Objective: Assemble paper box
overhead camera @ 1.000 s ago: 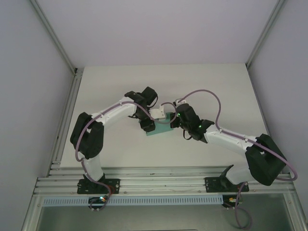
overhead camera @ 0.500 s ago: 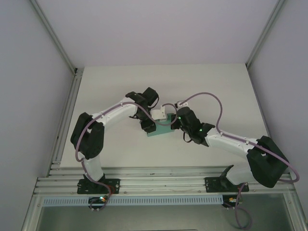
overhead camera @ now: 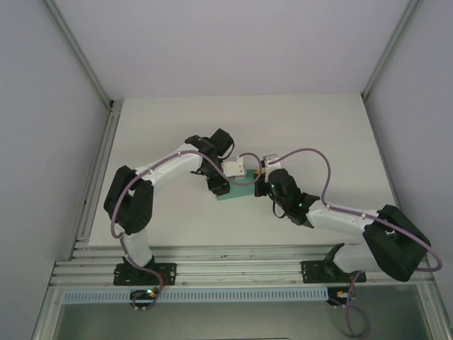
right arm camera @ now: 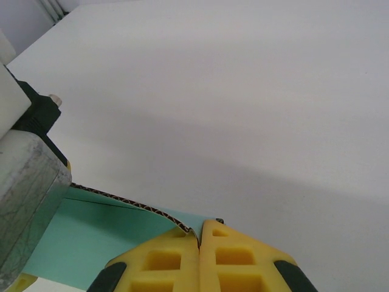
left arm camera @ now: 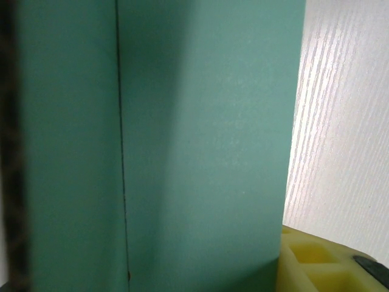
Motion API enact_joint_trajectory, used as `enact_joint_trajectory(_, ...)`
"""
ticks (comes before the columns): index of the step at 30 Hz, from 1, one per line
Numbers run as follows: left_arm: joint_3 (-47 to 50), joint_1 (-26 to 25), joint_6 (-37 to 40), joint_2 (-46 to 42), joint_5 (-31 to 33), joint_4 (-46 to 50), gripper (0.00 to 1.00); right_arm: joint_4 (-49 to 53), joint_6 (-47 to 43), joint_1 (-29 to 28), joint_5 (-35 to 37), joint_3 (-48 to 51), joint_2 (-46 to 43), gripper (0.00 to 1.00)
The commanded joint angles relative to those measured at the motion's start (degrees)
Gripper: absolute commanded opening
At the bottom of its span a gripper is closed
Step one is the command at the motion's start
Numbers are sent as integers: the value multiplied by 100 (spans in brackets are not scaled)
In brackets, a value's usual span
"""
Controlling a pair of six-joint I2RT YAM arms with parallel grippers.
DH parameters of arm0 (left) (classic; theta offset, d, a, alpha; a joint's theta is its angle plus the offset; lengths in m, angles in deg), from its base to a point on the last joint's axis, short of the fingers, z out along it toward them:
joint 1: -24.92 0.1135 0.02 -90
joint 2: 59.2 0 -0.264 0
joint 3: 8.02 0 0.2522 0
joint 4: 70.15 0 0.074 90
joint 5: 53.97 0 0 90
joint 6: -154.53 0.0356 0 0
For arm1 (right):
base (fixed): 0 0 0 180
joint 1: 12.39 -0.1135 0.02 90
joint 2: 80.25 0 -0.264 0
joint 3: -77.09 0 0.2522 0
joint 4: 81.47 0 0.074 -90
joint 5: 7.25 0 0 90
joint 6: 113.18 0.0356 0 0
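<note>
The teal-green paper box (overhead camera: 238, 193) lies at the table's middle between my two arms. My left gripper (overhead camera: 218, 184) comes down on its left end. In the left wrist view the box's teal wall (left arm camera: 206, 140) spans the space beside one yellow finger (left arm camera: 313, 263), and the jaws stand partly open at the box. My right gripper (overhead camera: 262, 183) is at the box's right end. In the right wrist view its yellow fingers (right arm camera: 199, 236) are pressed together on a curled corrugated flap edge of the paper box (right arm camera: 97, 234).
The white table (overhead camera: 318, 134) runs out behind and to both sides of the box. Grey walls and metal frame rails (overhead camera: 95, 184) border it on the left, and a slotted rail (overhead camera: 233, 269) crosses the near edge by the arm bases.
The right arm has stretched lower and flatter, and its wrist has slid slightly right and nearer while staying pinched on the flap. The left arm and the box have barely moved.
</note>
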Motion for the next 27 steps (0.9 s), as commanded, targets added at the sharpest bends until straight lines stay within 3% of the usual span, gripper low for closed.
enact_joint_trajectory(1, -8, -36, -109, -104, -273, -597, 45, 1449, 123, -190, -549, 105, 289, 0)
enact_joint_trajectory(5, 2, -36, -161, -200, -282, -711, 52, 1759, 337, -187, -492, -264, 389, 0)
enact_joint_trajectory(10, 36, -23, -325, -493, -235, -921, 81, 2200, 421, -197, -402, -522, 426, 0)
enact_joint_trajectory(15, 224, -18, -385, -901, -225, -977, 93, 2301, 557, -308, -240, -561, 426, 0)
enact_joint_trajectory(16, 292, -9, -430, -1006, -202, -985, 100, 2285, 581, -333, -225, -551, 552, 0)
enact_joint_trajectory(21, 793, 124, -934, -1635, -14, -1354, 100, 2446, 652, -427, 10, -664, 632, 0)
enact_joint_trajectory(25, 1205, 261, -2466, -2337, 1263, -1587, 100, 2612, 702, -478, 210, -772, 732, 0)
enact_joint_trajectory(27, 1361, 279, -3361, -2713, 1660, -1327, 93, 2684, 740, -506, 266, -834, 761, 0)
